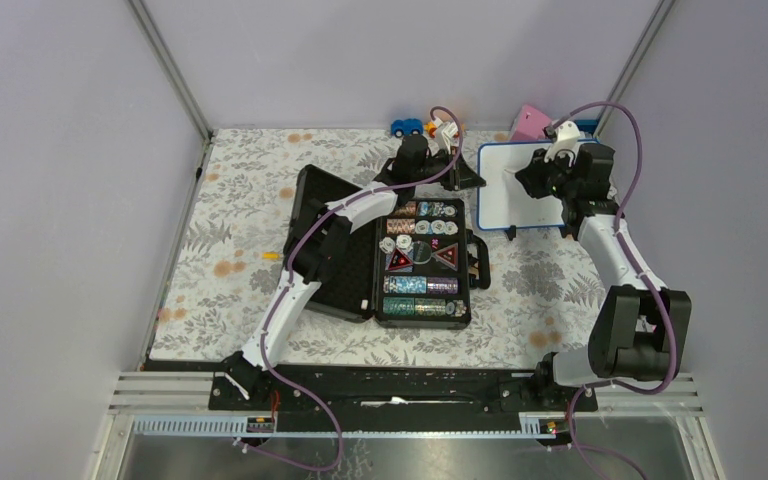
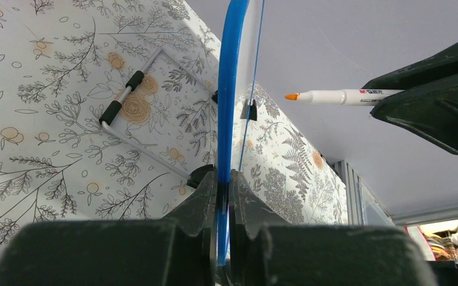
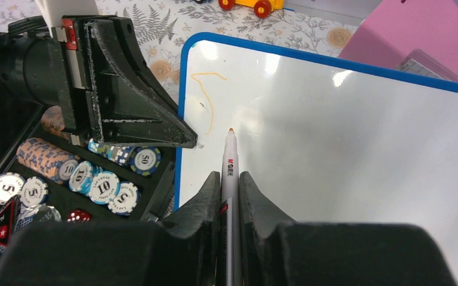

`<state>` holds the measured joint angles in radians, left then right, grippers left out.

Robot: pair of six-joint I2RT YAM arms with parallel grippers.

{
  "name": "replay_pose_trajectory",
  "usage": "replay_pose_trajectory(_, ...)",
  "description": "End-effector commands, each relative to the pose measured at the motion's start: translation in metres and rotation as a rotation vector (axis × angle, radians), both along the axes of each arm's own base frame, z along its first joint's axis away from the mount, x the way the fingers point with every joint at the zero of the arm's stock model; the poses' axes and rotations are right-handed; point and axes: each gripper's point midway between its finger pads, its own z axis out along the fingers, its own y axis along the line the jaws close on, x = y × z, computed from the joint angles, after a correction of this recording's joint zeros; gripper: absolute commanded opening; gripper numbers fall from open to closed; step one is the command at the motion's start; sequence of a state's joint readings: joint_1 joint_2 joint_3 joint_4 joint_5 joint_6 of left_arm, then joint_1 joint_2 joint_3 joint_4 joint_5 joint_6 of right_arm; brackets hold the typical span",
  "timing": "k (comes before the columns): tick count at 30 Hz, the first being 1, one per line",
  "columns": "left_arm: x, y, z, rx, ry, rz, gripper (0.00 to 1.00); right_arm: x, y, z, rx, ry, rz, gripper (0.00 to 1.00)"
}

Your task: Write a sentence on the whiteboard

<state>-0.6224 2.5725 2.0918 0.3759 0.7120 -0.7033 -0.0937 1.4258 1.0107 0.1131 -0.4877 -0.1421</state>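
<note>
Right tool (image 3: 229,179) is closed tight on a white marker (image 3: 229,156), which runs straight out between its two fingers with the orange tip pointing at the whiteboard (image 3: 346,131). From the left wrist view the marker (image 2: 340,95) shows a small gap between its tip and the board face, so it is near but not touching. My left tool (image 2: 222,179) is clamped on the blue frame at the whiteboard's (image 2: 229,89) left edge, seen edge-on between the fingers.

Seen from above, the whiteboard (image 1: 515,200) sits at the far right of the floral-patterned table (image 1: 240,200), with my left tool (image 1: 465,180) on its left side and my right tool (image 1: 540,175) over its face. One thin yellow-orange stroke (image 3: 206,101) is on the board near its far left corner: a short hook, then a line running down toward the marker tip.

An open black case (image 1: 420,260) of poker chips (image 3: 104,185) lies just left of the board. A pink wedge (image 1: 530,120) stands behind it, and a blue toy car (image 1: 407,126) sits at the far edge.
</note>
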Motion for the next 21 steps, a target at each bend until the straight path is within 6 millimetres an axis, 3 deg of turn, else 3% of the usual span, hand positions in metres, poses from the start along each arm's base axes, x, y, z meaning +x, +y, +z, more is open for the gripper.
replay_pose_trajectory(1, -0.003, -0.001, 0.007, 0.004, -0.044, -0.01, 0.0, -0.003, 0.009, 0.035, 0.005, -0.066, 0.056, 0.0)
replay_pose_trajectory(14, -0.003, -0.001, 0.005, 0.009, -0.051, -0.016, 0.0, 0.0, 0.009, 0.017, -0.032, -0.03, 0.091, 0.0)
replay_pose_trajectory(21, -0.004, -0.001, 0.005, 0.011, -0.052, -0.018, 0.0, 0.002, 0.011, 0.017, -0.026, -0.032, 0.102, 0.0)
